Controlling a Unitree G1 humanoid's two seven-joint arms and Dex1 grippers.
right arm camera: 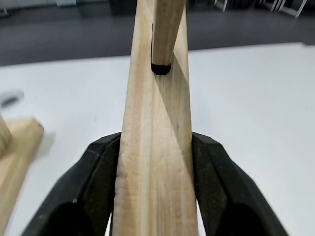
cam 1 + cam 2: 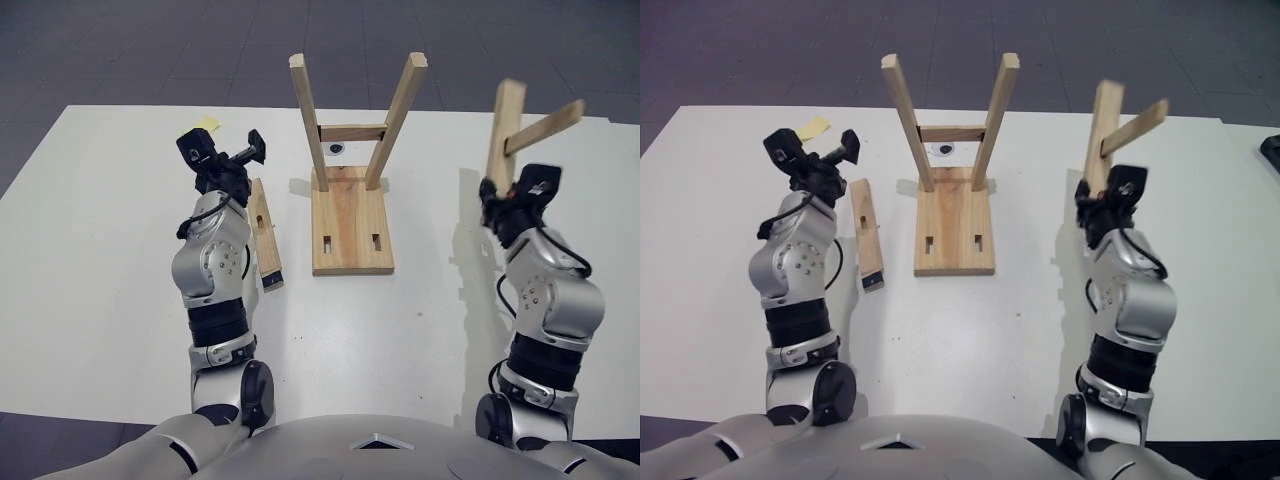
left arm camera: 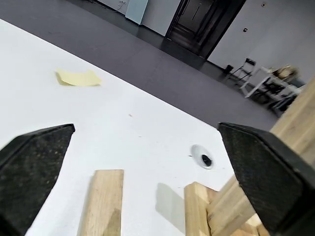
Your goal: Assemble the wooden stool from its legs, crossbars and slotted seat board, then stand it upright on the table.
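Half built: right jaws clamp the crossbarred leg (image 2: 504,130) at frame right, left jaws open near the loose leg (image 2: 265,235); joining these looks next

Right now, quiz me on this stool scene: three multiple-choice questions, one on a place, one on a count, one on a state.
1. Where is the loose leg?
A: flat on the table beside the seat board
B: upright in a slot
C: on the floor

2. How many legs stand in the seat board?
A: one
B: two
C: four

3. What state is the right gripper in?
A: open and empty
B: shut on a leg carrying a crossbar
C: shut on the seat board

Answers:
1 A, it lies flat, left of the board.
2 B, two standing legs rise from the far end; the near slots are empty.
3 B, its fingers press both sides of the held leg, whose crossbar juts out.
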